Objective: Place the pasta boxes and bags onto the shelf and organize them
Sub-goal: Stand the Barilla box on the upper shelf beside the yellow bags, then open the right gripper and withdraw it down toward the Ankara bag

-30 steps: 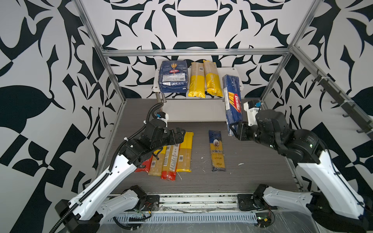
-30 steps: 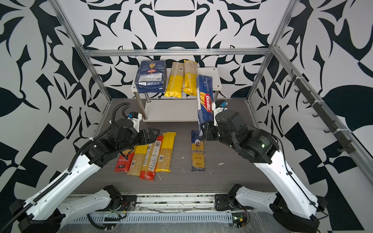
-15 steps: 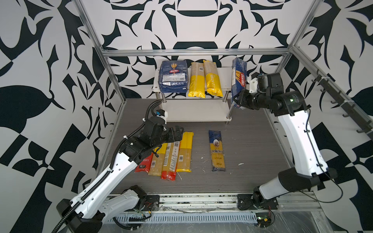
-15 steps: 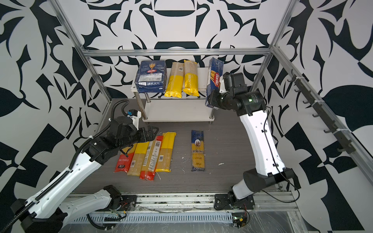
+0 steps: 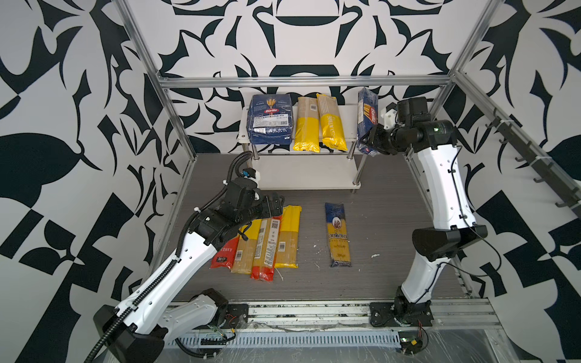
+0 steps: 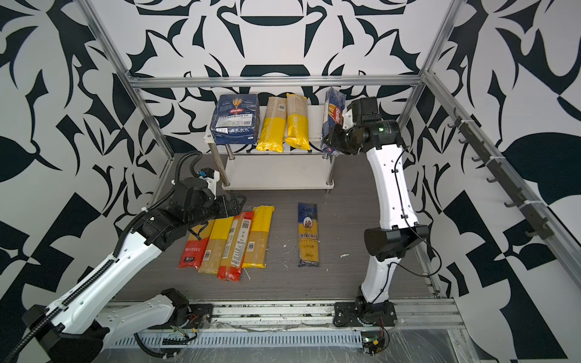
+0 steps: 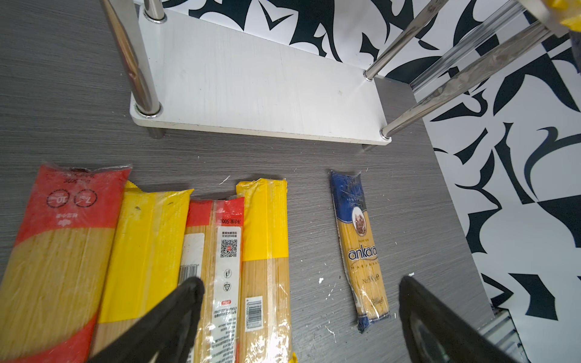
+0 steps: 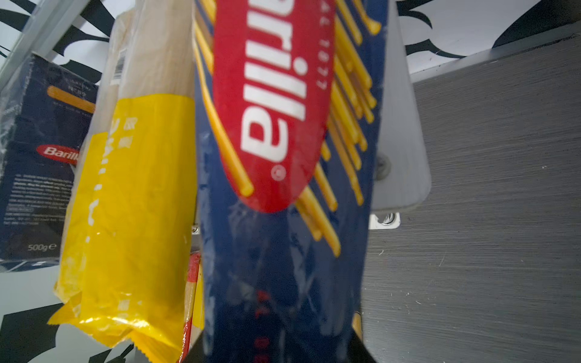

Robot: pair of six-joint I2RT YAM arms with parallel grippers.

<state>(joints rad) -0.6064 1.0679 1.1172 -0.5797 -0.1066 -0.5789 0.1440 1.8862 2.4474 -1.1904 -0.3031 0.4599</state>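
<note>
Up at the shelf (image 5: 350,122) top's right end, my right pincer (image 5: 370,142) grips the thin box (image 5: 367,113) | next to it two yellow bags (image 5: 330,125), then wide box (image 5: 271,119) | my left pincer (image 7: 298,283) is wide open over four bags (image 5: 287,239) on the table (image 5: 383,220) | ankara bag (image 5: 338,234) lies apart

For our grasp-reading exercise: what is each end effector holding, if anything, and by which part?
The right end effector grips the narrow Barilla spaghetti box by its end nearest the robot. The left end effector is open and holds nothing.
</note>
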